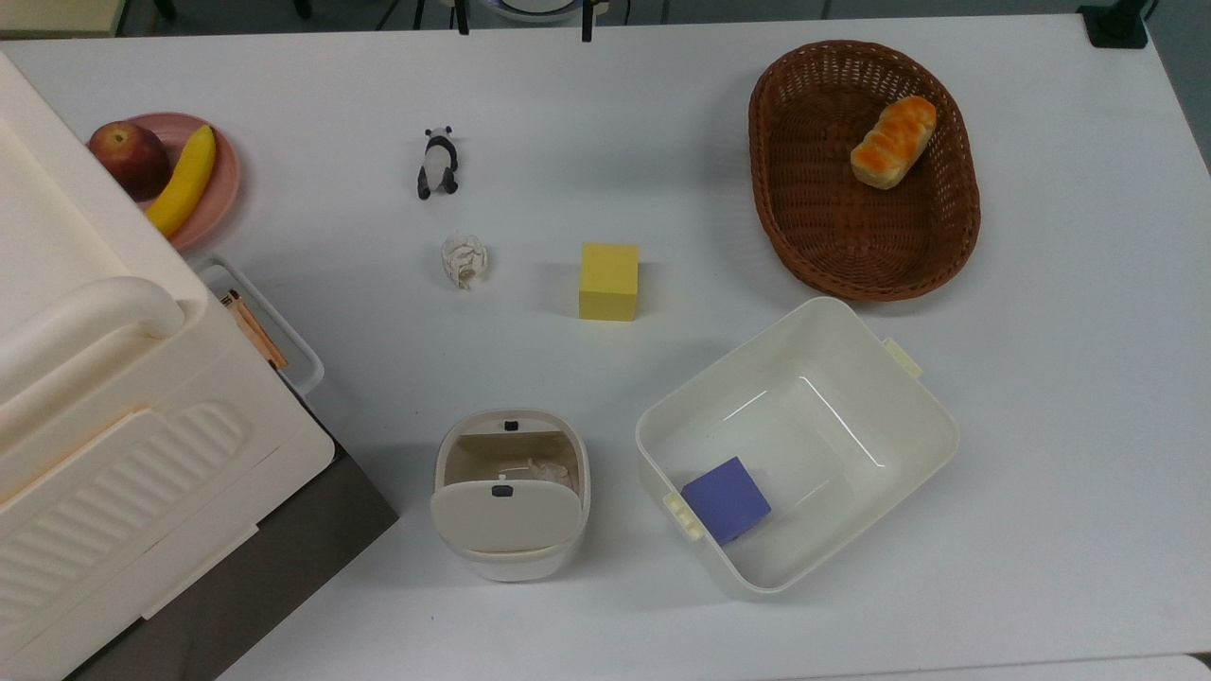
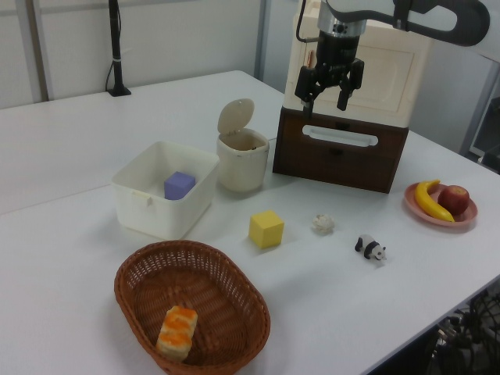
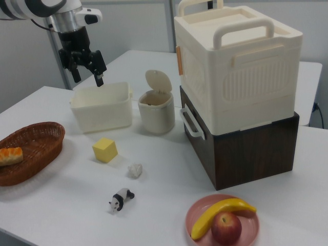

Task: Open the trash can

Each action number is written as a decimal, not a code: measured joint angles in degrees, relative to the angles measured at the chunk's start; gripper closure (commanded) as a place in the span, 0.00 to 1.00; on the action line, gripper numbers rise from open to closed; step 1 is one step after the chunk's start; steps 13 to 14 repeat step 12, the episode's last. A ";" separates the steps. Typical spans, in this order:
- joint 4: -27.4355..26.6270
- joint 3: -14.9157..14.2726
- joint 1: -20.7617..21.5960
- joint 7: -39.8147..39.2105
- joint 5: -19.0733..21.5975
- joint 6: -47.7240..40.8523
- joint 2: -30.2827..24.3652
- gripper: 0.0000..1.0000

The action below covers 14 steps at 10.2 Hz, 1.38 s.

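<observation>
A: Hanging high above the table, the black two-finger gripper (image 2: pixel 326 87) has its fingers spread apart with nothing between them; in the left view it sits up and to the right of the bin, well apart from it.

B: Target location?

A: Small cream-white rounded-square plastic trash can (image 1: pixel 512 494), near the table's front edge in the top view, between the dark brown wooden drawer box (image 2: pixel 338 150) and the larger lidless white plastic tub (image 1: pixel 795 445). Its beige-grey hinged lid (image 2: pixel 235 116) stands tilted up; the mouth is exposed.

B: Handling?

A: Judged light, stiff, thin-walled and smooth, so likely to slide or tip under a sideways push. Best contact: the small dark push button (image 1: pixel 511 426) on the rim, pressed straight down, or the lid's free edge.

B: Surface, room?

A: Flat white table (image 1: pixel 1041 378), probably low friction. A yellow foam cube (image 1: pixel 608 281) and a crumpled white paper ball (image 1: pixel 464 260) lie well apart from the bin.
</observation>
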 measured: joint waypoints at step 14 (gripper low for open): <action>-0.23 -0.03 -0.28 0.09 0.00 0.00 0.83 0.00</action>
